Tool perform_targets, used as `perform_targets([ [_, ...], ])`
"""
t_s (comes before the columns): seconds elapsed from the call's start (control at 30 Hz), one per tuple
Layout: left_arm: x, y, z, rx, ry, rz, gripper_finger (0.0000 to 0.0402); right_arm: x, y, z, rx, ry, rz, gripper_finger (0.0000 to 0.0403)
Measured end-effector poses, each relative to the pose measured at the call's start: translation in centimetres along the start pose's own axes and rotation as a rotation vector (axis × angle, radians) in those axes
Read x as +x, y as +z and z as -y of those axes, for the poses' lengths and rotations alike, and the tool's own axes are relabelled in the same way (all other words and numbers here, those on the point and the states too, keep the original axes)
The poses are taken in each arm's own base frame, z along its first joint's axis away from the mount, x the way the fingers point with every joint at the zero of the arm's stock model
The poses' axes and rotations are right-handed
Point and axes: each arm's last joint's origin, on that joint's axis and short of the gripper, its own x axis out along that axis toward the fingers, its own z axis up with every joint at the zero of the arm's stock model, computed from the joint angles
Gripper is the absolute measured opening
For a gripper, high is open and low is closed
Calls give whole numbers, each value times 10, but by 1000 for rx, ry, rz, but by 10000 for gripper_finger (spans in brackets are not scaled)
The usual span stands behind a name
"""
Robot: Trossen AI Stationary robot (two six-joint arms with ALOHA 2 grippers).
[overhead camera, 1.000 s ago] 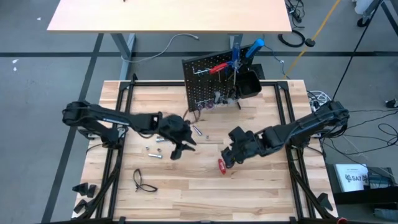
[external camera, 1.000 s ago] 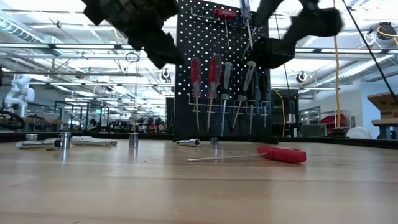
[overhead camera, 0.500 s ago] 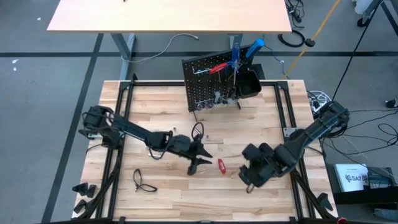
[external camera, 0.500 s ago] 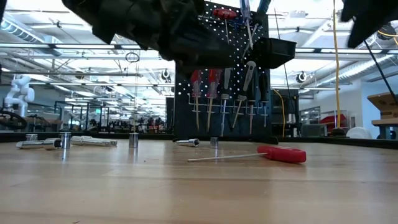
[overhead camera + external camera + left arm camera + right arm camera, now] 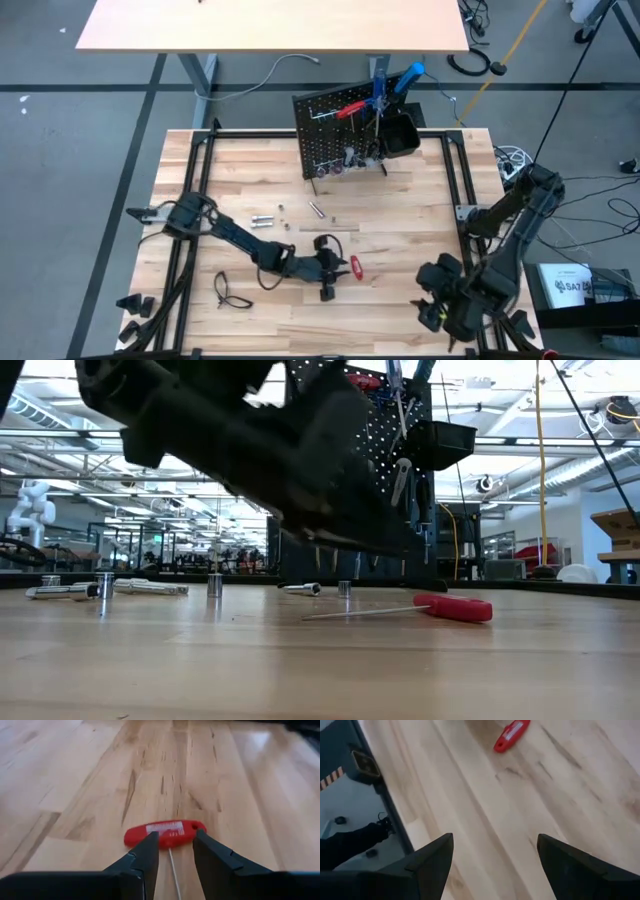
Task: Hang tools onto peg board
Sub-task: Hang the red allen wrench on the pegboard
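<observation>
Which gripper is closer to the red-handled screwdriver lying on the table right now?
Left. The left gripper sits right beside the red-handled screwdriver, open fingers lined up on its handle. The right gripper is off near the table's front right corner, well clear of it.

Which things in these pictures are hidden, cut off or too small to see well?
- Peg board, low view: the left arm covers most of it, so the hung tools cannot be counted.
- Red-handled screwdriver, left wrist view: the picture's bottom edge cuts off the shaft's far end.
- Small silver bits, high view: too small to tell their type.
- Right gripper, right wrist view: finger bases cut off by the picture's edge.
</observation>
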Motion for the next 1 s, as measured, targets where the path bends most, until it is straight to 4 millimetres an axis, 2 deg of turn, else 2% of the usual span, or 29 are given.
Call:
perform_targets([
  [0.23, 28, -20, 6, -15, 79, -107, 122, -6, -14, -1, 11, 17, -14, 279],
  [0.43, 34, -34, 8, -63, 140, -189, 122, -9, -20, -1, 11, 25, -20, 279],
  [0.53, 33, -35, 7, -70, 129, -213, 105, -9, -20, 0, 6, 19, -17, 279],
  [0.73, 35, -30, 7, -90, 55, -256, 12, -9, -19, 2, 4, 4, 24, 279],
  [0.83, 37, -26, 8, -107, -3, -263, 6, -9, -16, 2, 50, -2, 114, 279],
  [1.0, 21, 6, 3, -69, -88, -247, 3, -5, -3, 4, 132, -17, 239, 279],
])
